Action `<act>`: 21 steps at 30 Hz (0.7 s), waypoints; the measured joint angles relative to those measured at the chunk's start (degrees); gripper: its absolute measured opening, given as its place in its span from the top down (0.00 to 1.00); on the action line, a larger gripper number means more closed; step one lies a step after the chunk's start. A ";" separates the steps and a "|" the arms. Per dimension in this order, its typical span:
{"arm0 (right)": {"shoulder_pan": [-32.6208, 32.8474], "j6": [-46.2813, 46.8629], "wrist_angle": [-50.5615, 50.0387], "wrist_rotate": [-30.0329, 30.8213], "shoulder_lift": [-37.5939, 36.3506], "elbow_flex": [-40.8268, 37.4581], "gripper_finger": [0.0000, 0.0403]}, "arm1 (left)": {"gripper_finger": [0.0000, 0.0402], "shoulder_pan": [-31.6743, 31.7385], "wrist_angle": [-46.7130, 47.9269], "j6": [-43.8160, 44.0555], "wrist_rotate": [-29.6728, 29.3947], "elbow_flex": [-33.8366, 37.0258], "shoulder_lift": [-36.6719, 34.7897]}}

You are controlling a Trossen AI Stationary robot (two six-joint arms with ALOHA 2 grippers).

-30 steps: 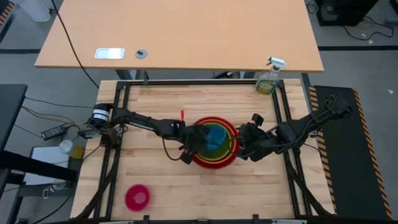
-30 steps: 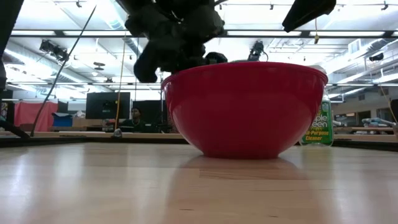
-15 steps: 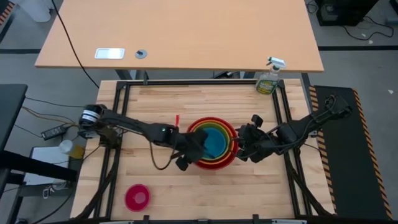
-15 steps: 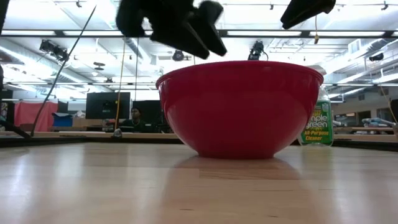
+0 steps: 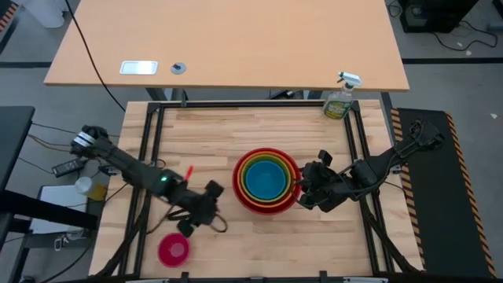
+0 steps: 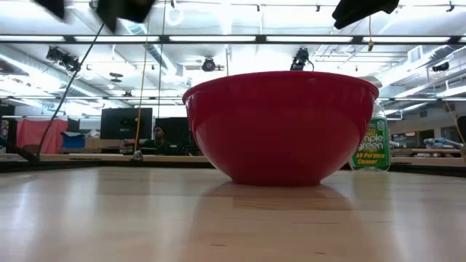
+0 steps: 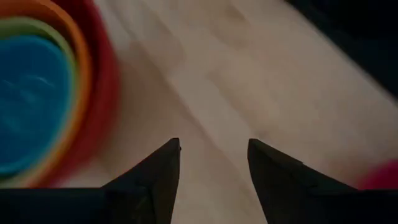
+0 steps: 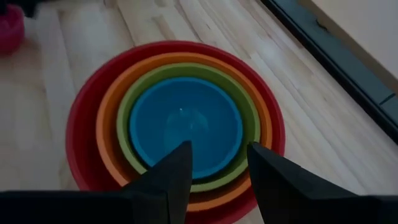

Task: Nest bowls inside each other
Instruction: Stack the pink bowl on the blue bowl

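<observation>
The red bowl (image 5: 267, 181) stands on the wooden table with the orange, lime green and blue bowls (image 8: 185, 123) nested in it, all level. The small pink bowl (image 5: 174, 249) sits alone near the table's front left. My left gripper (image 5: 211, 196) hangs open in the air between the nest and the pink bowl, with nothing between its fingers (image 7: 214, 152). My right gripper (image 5: 305, 189) hovers open just right of the red bowl's rim, above the nest (image 8: 217, 149). In the low view only the red bowl (image 6: 284, 127) shows.
A green spray bottle (image 5: 339, 101) stands at the table's far right corner and also shows behind the bowl in the low view (image 6: 373, 142). Bare wood lies left of and in front of the nest. A black frame (image 5: 149, 157) borders the table.
My left gripper has opened and let go of the blue bowl, which now lies level in the green one. It has then pulled back up and away from the nest, toward the table's left and near edges, closer to the pink bowl.
</observation>
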State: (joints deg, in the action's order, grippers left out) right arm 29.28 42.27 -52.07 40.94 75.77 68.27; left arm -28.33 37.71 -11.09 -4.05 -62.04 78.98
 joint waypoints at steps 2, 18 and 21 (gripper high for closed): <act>0.02 0.07 0.00 -0.07 0.14 -0.02 0.60 | 0.54 -2.92 1.24 4.21 0.01 1.70 -1.67; -0.17 -0.67 1.05 1.03 3.53 -0.02 0.60 | 0.54 -16.27 8.36 25.38 1.03 9.88 2.43; -0.17 -0.72 1.04 1.00 3.89 -0.02 0.60 | 0.54 -15.88 7.85 26.64 4.24 9.88 3.48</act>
State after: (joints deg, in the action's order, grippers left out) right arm 29.10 41.55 -51.03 41.95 79.66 68.25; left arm -44.20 45.56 15.55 0.19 -52.16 82.46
